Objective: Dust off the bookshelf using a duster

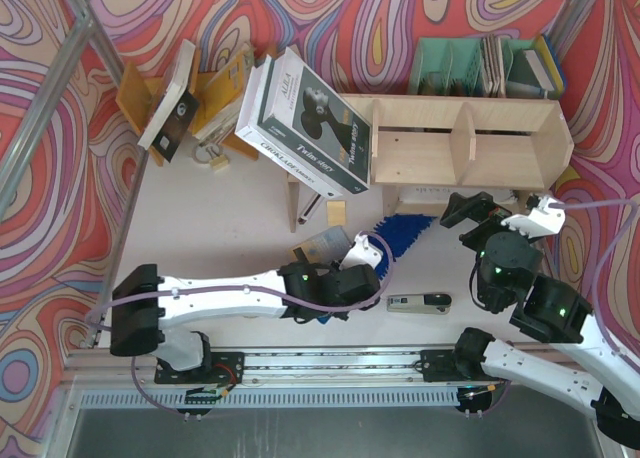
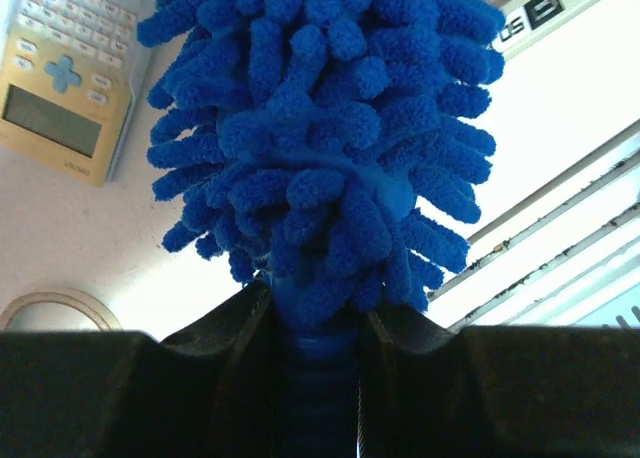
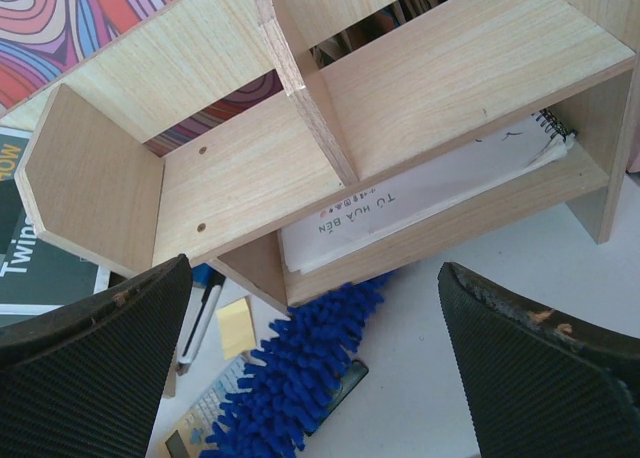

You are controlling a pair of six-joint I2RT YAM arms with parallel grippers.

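- Duster (image 1: 405, 233) is lying low near the table, its fluffy blue head reaching toward the front of the bookshelf (image 1: 470, 143) at the lower level.
- In the right wrist view, the duster's (image 3: 290, 378) tip is meeting the front edge of the bookshelf's (image 3: 300, 148) bottom board. I cannot tell whether it is touching the board or slipping just under it.
- Left gripper (image 1: 368, 253) is clamping the slim blue handle. In its own wrist view, the left gripper (image 2: 318, 328) is squeezing tight on the handle just behind the shaggy strands of the duster (image 2: 320, 148).
- Right gripper (image 1: 468, 210) is hanging just in front of the bookshelf with its fingers spread wide and holding nothing. In its wrist view, the right gripper (image 3: 315, 318) is framing the lower level between its two pads.
- A spiral notebook (image 3: 420, 198) is sitting on the lower level, and a calculator (image 2: 60, 88) is lying on the table beside the duster head.
- As a judgement, the pickup is done and the dusting has not begun yet.
- The upper level, the dividers and the top boards are looking like work left to do, though no dust is showing to confirm it.
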